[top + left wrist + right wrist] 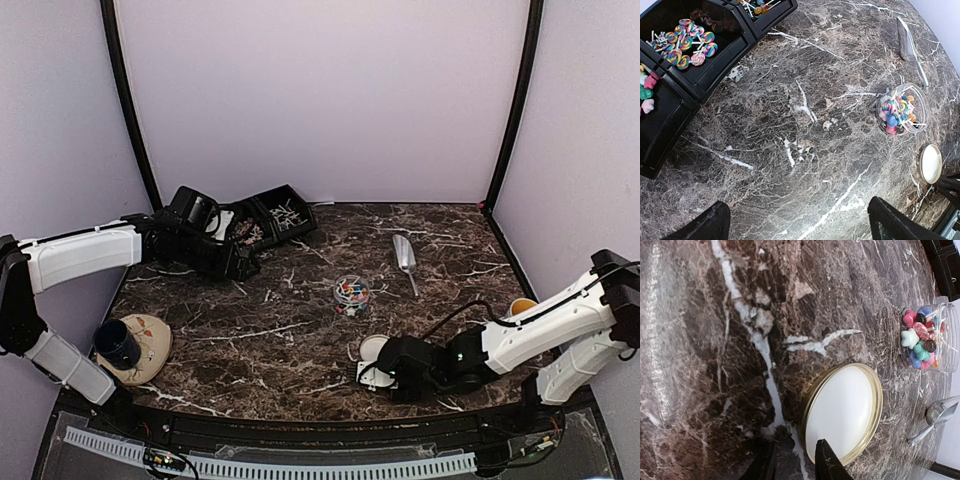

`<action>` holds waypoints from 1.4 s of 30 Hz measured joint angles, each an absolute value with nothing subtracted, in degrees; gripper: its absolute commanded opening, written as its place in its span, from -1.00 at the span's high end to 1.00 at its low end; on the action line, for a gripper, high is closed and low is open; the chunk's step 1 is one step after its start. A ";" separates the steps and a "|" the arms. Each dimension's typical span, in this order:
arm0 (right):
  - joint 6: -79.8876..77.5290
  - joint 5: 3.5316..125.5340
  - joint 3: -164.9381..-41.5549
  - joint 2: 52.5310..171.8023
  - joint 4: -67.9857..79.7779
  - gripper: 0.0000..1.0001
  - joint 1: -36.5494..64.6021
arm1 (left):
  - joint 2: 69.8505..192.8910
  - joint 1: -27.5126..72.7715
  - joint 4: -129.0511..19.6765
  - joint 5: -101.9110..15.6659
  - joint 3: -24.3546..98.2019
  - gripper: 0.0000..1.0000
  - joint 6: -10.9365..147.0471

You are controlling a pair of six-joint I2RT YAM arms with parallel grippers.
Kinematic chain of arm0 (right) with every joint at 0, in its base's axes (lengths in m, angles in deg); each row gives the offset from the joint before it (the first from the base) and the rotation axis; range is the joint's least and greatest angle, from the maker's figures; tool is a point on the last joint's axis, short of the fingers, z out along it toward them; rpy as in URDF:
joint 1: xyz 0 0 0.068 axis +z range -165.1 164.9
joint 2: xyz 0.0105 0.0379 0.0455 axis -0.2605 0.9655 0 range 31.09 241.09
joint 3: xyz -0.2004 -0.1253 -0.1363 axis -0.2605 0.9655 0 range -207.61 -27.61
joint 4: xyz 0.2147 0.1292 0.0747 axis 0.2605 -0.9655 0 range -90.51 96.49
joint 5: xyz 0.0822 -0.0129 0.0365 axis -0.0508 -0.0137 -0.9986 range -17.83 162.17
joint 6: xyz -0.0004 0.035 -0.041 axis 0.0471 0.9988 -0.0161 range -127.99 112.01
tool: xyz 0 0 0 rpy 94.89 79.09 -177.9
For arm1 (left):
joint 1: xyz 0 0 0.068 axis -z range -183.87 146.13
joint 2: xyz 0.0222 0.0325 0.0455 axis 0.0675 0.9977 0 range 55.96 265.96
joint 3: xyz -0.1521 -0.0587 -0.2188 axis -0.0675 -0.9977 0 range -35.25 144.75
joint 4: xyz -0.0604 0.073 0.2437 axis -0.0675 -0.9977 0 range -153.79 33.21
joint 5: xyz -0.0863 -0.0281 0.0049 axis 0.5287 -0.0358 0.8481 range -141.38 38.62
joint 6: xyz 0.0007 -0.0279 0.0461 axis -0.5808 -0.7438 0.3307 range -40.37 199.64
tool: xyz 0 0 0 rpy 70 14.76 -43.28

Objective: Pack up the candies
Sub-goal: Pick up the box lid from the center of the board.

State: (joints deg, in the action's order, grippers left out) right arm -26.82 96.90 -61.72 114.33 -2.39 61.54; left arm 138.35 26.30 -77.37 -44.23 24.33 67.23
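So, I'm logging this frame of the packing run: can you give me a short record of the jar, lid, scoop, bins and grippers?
jar: clear, uncapped, centre of the table, holding mixed candies
lid: white, gold-rimmed, flat on the table, apart from the jar
scoop: metal, lying beyond the jar
bins: black, back left, holding more candies
left gripper: open, empty, over the table by the bins
right gripper: closing, fingertips at the lid's rim

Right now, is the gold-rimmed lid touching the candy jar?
Apart. The right wrist view shows bare marble tabletop between the lid and the jar.
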 measured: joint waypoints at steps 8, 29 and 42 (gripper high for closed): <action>-27.37 101.47 -60.96 116.62 -0.27 0.58 63.05 | 138.46 26.30 -77.37 -43.85 24.33 -0.98 67.23; -28.38 103.22 -60.58 118.33 1.76 0.93 63.29 | 138.79 26.30 -77.37 -43.22 24.33 -0.98 67.21; -28.42 101.30 -60.76 116.27 1.04 1.00 63.29 | 138.84 26.30 -77.37 -42.85 24.33 -0.98 67.23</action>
State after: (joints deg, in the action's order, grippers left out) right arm -28.42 101.30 -60.76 116.27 1.04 63.29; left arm 138.84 26.30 -77.37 -42.85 24.33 67.23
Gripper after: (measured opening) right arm 0.007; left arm 0.989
